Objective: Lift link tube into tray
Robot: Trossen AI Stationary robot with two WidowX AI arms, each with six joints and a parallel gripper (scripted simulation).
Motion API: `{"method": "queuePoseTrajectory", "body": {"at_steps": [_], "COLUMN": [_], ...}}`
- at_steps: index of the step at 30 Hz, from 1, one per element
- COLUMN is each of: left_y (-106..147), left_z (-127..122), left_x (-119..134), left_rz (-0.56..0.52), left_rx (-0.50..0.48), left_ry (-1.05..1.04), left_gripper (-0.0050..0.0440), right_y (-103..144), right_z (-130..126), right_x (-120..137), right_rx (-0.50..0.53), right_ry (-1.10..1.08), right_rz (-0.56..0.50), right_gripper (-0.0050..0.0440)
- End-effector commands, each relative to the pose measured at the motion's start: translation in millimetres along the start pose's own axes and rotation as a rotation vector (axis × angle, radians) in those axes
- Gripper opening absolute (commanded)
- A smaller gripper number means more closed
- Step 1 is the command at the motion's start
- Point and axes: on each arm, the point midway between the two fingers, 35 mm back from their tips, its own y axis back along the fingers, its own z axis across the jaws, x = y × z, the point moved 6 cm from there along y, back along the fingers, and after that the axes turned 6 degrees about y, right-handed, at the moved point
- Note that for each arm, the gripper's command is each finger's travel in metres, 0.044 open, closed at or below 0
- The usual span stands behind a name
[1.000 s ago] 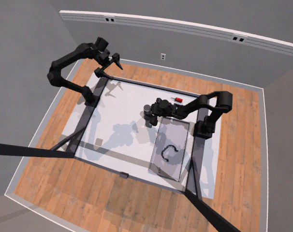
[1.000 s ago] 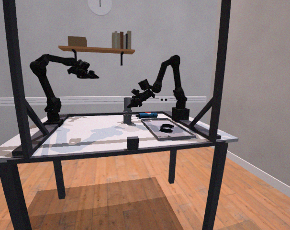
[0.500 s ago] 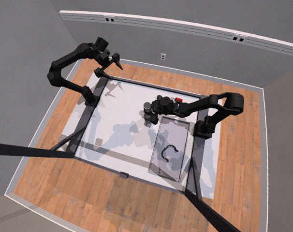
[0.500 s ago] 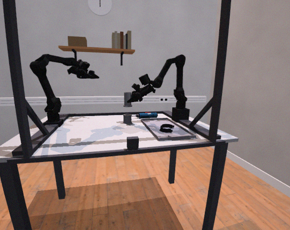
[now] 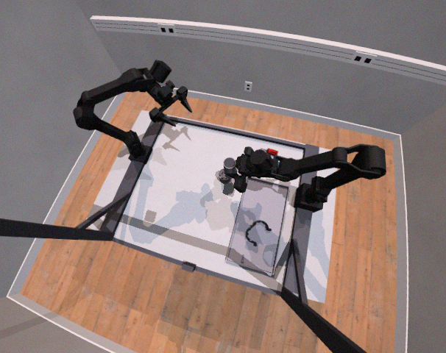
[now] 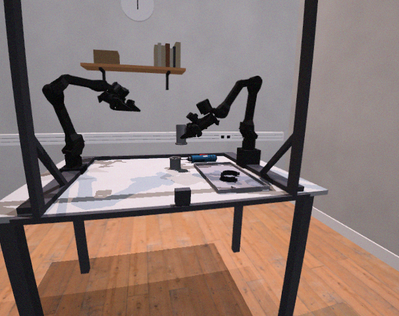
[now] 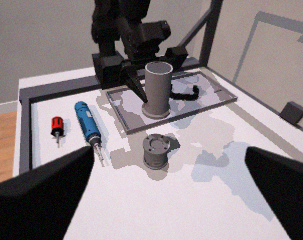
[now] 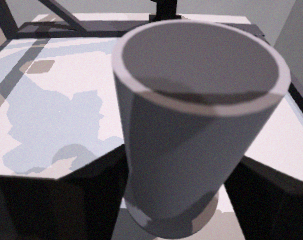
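Observation:
My right gripper [image 6: 187, 133] is shut on the grey link tube [image 6: 180, 134] and holds it upright in the air, well above the table. The tube also shows in the left wrist view [image 7: 157, 89] and fills the right wrist view [image 8: 196, 125]. The short grey joint module [image 6: 174, 162] stands upright on the white table below it, free of the tube; it also shows in the left wrist view [image 7: 156, 151]. The shallow grey tray [image 6: 230, 176] lies just beside the module, toward the right arm's base. My left gripper [image 6: 126, 106] is open and empty, high above the far side of the table.
A black curved clip [image 6: 228, 176] lies inside the tray. A blue screwdriver [image 7: 88, 122] and a small red tool [image 7: 57, 127] lie near the table's back edge. A small dark block [image 6: 182, 196] sits at the front edge. Frame posts stand at the table corners.

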Motion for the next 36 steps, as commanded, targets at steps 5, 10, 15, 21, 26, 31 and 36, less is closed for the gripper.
{"method": "queuePoseTrajectory", "body": {"at_steps": [5, 10, 15, 21, 26, 31, 36], "left_y": [-66, -116, -161, -194, -212, -216, -216], "left_z": [-1, -14, -42, -72, -95, -99, -100], "left_x": [-13, -22, -32, -40, -45, -45, -45], "left_rz": [0.151, 0.199, 0.181, 0.144, 0.102, 0.095, 0.094], "left_rx": [-0.069, -0.138, -0.192, -0.267, -0.314, -0.322, -0.323], "left_ry": [0.024, 0.043, 0.075, 0.100, 0.125, 0.131, 0.132], "left_gripper": [0.0440, 0.0440, 0.0440, 0.0440, 0.0440, 0.0440, 0.0440], "right_y": [33, 46, 51, 54, 62, 63, 65], "right_z": [16, 23, 26, 27, 30, 35, 36], "right_x": [21, 36, 42, 32, 10, -4, 5], "right_rx": [0.004, 0.004, 0.003, -0.002, -0.024, -0.047, -0.051], "right_ry": [-0.005, -0.005, -0.004, -0.007, -0.022, -0.032, -0.020], "right_rz": [-0.033, -0.031, -0.027, -0.003, 0.028, 0.088, 0.200], "right_gripper": [0.0212, 0.0212, 0.0212, 0.0212, 0.0212, 0.0212, 0.0212]}}
